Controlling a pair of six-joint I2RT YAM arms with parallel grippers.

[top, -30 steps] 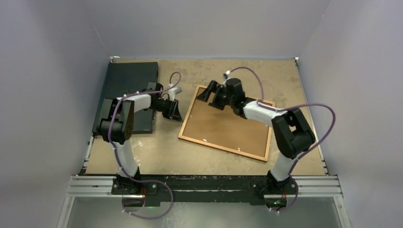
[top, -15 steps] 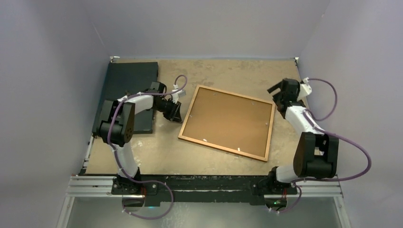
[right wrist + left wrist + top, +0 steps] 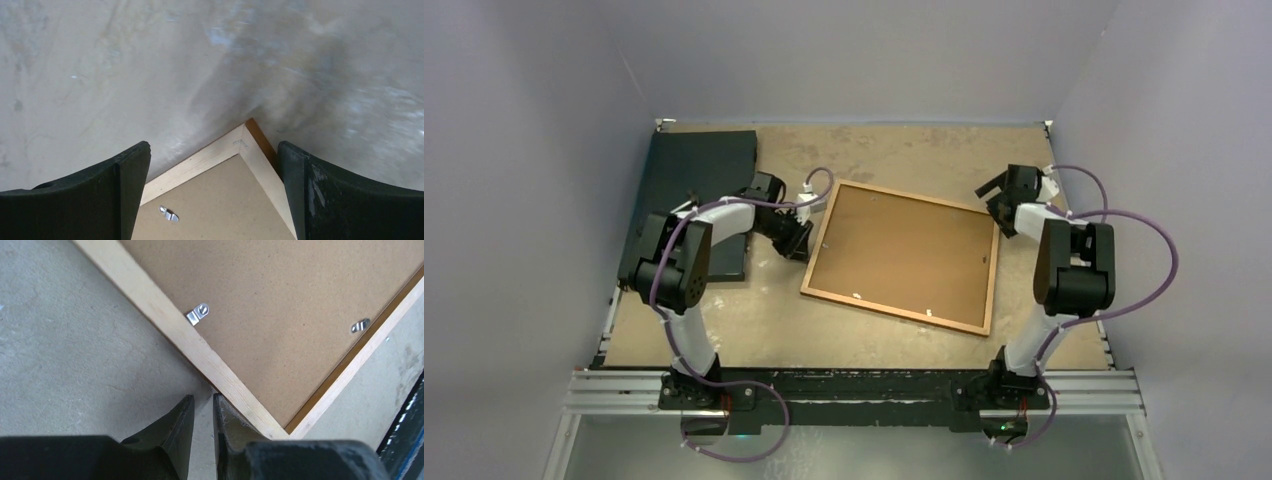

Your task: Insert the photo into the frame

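Observation:
The frame (image 3: 893, 312) lies back-up on the table, its brown backing board (image 3: 904, 250) held in by small metal clips (image 3: 198, 314). The photo is not in view. My left gripper (image 3: 799, 240) is low at the frame's left edge near its near-left corner. Its jaws are all but shut with nothing between them (image 3: 202, 401), and the right finger (image 3: 227, 420) rests against the pale wooden border (image 3: 165, 325). My right gripper (image 3: 996, 195) stands wide open over the far right corner (image 3: 214, 150), one finger on each side of that corner (image 3: 245, 137).
A dark grey-black mat (image 3: 694, 190) lies at the far left, partly under the left arm. Purple cables loop above both arms. Grey walls close in the table on three sides. Bare table (image 3: 864, 150) lies beyond the frame.
The right arm swung from the frame's far left corner across to its far right corner, with its jaws widening. The left gripper crept toward the frame's left edge.

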